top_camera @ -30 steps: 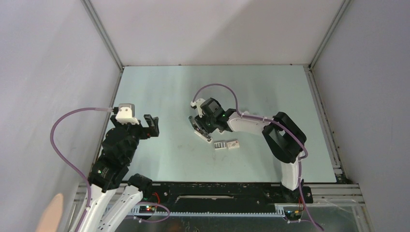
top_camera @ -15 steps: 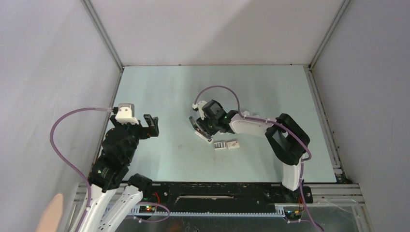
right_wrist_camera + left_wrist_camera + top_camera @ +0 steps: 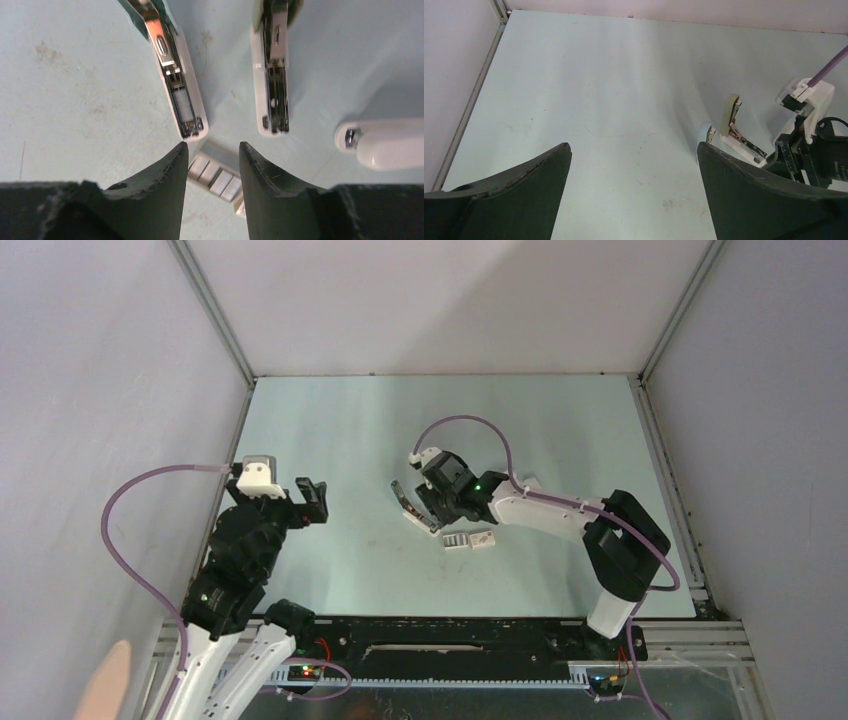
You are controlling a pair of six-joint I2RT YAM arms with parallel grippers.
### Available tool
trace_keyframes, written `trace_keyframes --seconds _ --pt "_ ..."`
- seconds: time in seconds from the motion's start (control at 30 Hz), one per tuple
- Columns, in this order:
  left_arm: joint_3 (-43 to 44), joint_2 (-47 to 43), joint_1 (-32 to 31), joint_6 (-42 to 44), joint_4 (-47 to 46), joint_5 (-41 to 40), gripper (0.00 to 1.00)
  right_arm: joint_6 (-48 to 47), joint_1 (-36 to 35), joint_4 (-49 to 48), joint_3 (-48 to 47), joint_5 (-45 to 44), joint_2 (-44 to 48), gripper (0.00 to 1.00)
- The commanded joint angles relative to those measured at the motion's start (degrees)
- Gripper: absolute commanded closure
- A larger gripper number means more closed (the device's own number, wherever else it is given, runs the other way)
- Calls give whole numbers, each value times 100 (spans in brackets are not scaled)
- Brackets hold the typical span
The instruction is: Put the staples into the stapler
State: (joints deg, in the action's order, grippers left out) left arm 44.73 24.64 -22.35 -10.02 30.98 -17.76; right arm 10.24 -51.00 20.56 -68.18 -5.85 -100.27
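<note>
While our left tool (image 3: pixel 634 150) stands wide open, well off, our right tool (image 3: pixel 212 146) hangs half-parted and empty directly over the staples (image 3: pixel 216 176), lying slantwise on the desk (image 3: pixel 75 100) just beside the open stapler (image 3: pixel 177 95).

The pale green surface (image 3: pixel 340 430), scuffed and faintly stained, carries several things near its middle. An opened stapler (image 3: pixel 415 512) lies there with its top part swung up. Just beside it, toward the near edge, the striped grey staples (image 3: pixel 456 541) and a small white box (image 3: pixel 483 537) sit side by side.
</note>
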Motion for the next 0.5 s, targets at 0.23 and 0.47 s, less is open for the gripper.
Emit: trace_keyframes --seconds 0.23,0.47 --pt "-68 -267 7 9 -211 59 0 2674 -519 1579 -28 -1080 295 57" --pt "-70 -345 -67 9 -198 36 0 3085 -610 1548 -26 -1191 114 59"
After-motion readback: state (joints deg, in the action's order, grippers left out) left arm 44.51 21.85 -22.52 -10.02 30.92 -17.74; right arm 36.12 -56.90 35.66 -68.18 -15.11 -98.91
